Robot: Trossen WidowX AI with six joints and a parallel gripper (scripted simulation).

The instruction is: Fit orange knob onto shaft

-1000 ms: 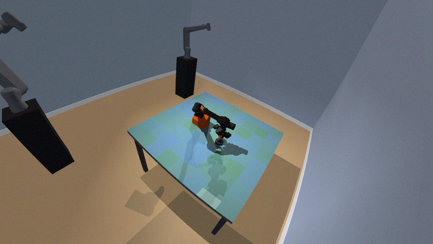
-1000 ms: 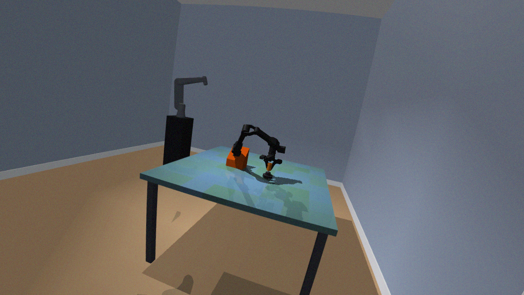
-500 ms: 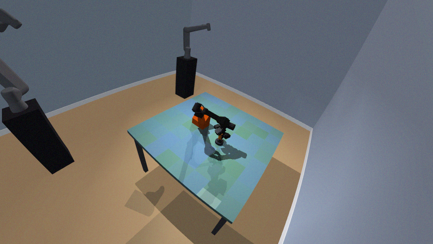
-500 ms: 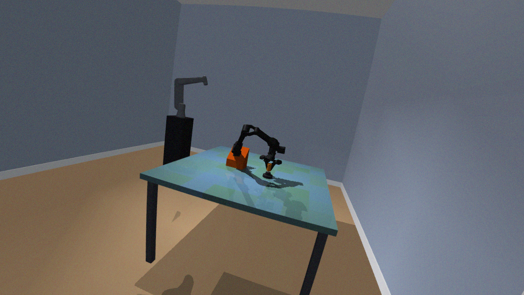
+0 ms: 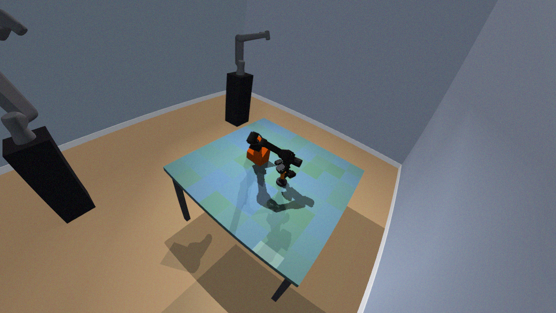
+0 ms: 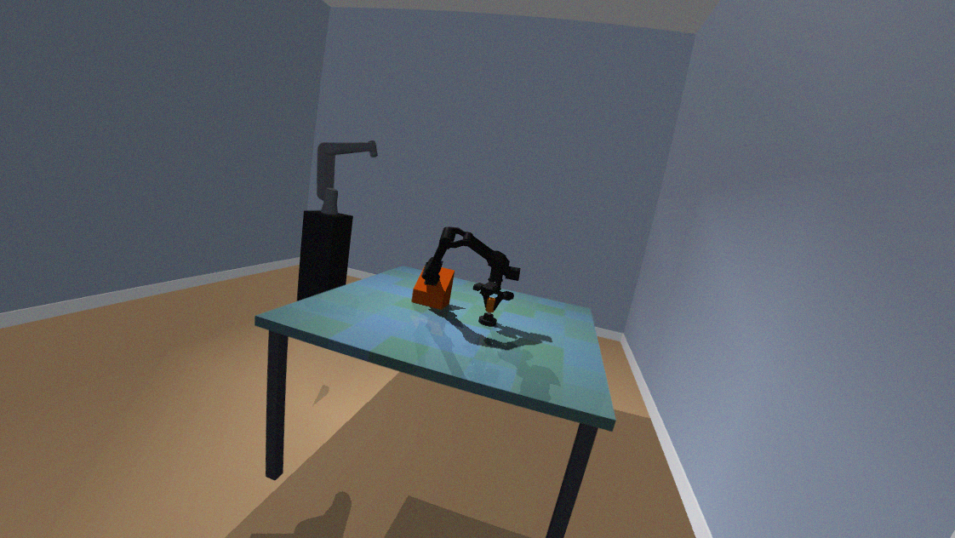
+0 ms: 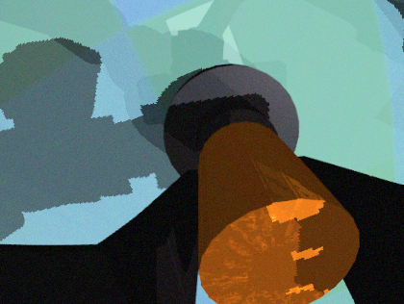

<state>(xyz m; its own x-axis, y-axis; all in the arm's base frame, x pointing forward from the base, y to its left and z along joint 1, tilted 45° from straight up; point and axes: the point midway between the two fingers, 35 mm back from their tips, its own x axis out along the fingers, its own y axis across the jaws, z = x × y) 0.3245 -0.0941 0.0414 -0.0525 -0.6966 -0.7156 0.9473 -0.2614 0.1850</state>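
The orange knob [image 5: 282, 176] [image 6: 490, 305] [image 7: 240, 183] is upright, held between the fingers of my gripper [image 5: 282, 177] [image 6: 490, 307] [image 7: 247, 172], which is shut on it. The dark round pedestal [image 5: 280, 182] [image 6: 487, 322] [image 7: 285, 108] stands on the table directly below the knob. In the wrist view the knob's lower end overlaps the pedestal's middle. The silver shaft is not distinguishable; the knob, fingers and shadow cover that area. The hole and its flat side are hidden underneath. I cannot tell whether the knob's lower end touches the shaft.
The patterned blue-green table [image 5: 209, 163] [image 6: 374, 323] carries my arm's orange base block [image 5: 256, 157] [image 6: 429, 298] behind and left of the pedestal. A grey arm [image 5: 239, 52] [image 6: 325, 174] stands on a black column behind the table. Another grey arm [image 5: 17, 128] stands at the far left. Shadows cross the table.
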